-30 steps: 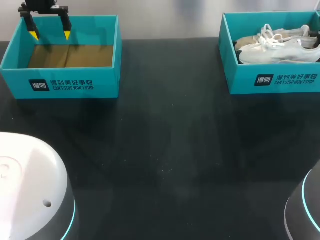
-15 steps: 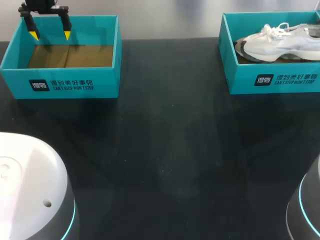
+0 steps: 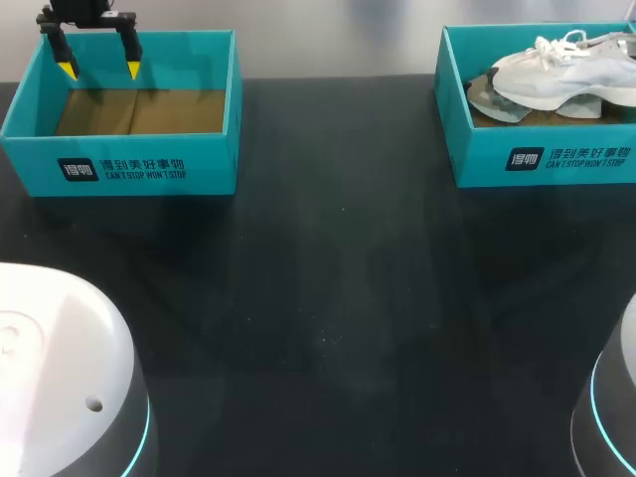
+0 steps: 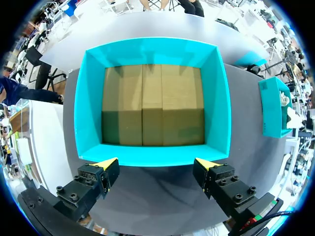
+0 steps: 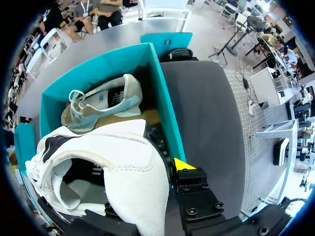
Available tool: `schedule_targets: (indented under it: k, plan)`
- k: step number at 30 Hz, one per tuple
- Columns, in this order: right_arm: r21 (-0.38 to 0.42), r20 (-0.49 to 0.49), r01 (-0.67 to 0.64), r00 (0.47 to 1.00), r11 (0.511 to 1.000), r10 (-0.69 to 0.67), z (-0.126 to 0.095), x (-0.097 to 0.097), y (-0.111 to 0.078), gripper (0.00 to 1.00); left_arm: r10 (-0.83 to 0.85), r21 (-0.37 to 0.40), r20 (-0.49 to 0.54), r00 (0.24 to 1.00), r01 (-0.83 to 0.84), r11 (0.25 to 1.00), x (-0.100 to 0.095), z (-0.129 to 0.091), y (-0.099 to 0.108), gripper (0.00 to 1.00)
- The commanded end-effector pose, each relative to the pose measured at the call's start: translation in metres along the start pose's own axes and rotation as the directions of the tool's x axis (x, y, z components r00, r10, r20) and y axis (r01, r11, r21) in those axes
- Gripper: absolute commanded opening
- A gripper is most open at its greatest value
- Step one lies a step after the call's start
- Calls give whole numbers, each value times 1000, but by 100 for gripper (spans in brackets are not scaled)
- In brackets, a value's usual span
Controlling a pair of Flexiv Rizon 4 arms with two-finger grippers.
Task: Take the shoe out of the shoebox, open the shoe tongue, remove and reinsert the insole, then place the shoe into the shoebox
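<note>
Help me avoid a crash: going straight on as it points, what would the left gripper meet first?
Probably the empty shoebox: the open left gripper points into it, fingertips near one teal wall, so rim or brown floor; depth unclear.

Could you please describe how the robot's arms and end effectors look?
The left end effector and right end effector are black, blocky, bolted, with triangular yellow fingertips. The left arm and right arm have rounded pale housings ringed with cyan light.
</note>
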State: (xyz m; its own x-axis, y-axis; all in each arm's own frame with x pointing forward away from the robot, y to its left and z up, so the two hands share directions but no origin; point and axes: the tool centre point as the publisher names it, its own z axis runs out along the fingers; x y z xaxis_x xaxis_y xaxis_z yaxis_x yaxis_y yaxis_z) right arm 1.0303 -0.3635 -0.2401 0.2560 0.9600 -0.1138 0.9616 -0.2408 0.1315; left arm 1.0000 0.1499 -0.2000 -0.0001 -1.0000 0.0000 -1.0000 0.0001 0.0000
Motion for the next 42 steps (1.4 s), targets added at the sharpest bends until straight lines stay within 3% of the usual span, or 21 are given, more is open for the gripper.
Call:
schedule_targets:
  k: [1,11,19,29,33,42]
  plan:
    - [-24,30,-17,999,1000,18,-27,0,-16,0,0,0,0,1000,0,1000,0,0,0,100]
    - [-59,31,-64,997,996,66,-80,2,-33,0,0,0,0,1000,0,1000,0,0,0,100]
    - [-68,41,-100,994,993,103,-112,12,-64,0,0,0,0,1000,0,1000,0,0,0,100]
    - [-53,70,-128,989,990,131,-123,30,-109,0,0,0,0,1000,0,1000,0,0,0,100]
    - [19,58,-139,989,990,138,-123,42,-134,0,0,0,0,1000,0,1000,0,0,0,100]
    - [19,58,-139,989,990,138,-123,42,-134,0,0,0,0,1000,0,1000,0,0,0,100]
